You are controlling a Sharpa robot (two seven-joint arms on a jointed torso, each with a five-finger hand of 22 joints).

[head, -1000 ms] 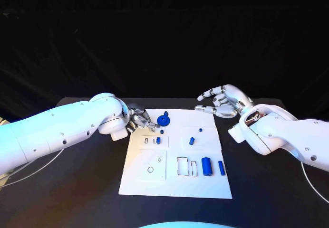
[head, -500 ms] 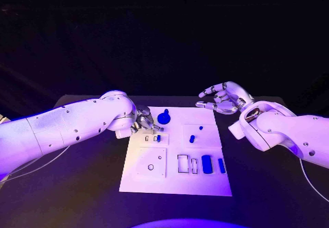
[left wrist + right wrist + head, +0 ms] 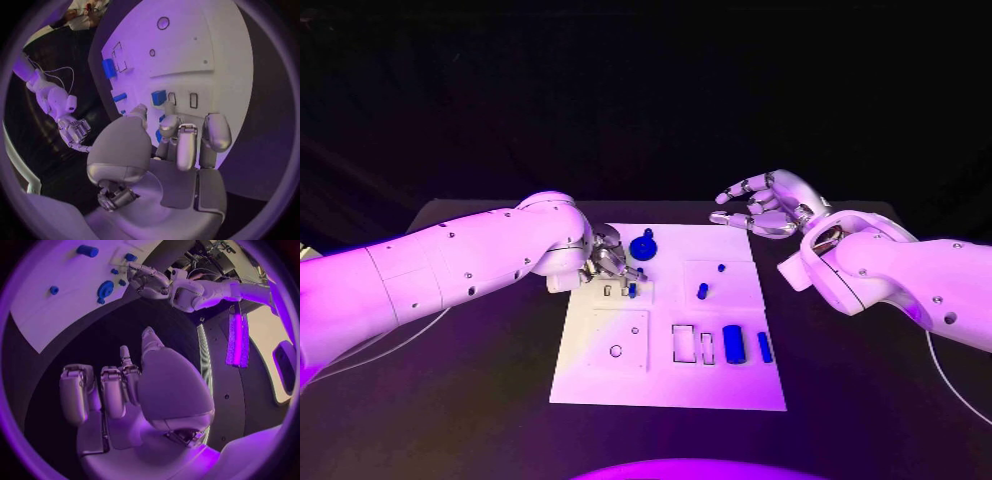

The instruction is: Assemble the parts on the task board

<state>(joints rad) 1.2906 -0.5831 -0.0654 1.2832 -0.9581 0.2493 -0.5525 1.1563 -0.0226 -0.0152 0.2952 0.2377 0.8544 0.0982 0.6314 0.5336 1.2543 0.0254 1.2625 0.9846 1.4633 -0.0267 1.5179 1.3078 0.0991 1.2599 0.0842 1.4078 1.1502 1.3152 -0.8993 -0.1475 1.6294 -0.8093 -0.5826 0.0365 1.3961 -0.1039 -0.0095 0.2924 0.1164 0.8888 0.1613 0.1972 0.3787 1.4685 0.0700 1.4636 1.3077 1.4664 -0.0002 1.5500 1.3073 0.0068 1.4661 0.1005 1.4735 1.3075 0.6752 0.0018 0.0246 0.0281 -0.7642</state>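
The left hand (image 3: 606, 262) hovered with fingers curled close over the small blue part (image 3: 632, 290) near the task board (image 3: 668, 375)'s far left corner; whether it gripped anything could not be told. The right hand (image 3: 764, 208), fingers apart and empty, hung beyond the board's far right corner, farther from the part.

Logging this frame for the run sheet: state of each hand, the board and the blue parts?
Left hand: fingers curled down over the board's far-left slots; whether it holds anything cannot be told.
Right hand: raised beyond the board's far-right corner, fingers apart, holding nothing.
Board: flat on the table.
Blue round part: on the board's far edge, untouched.
Two blue bars: lying side by side near the board's right edge.
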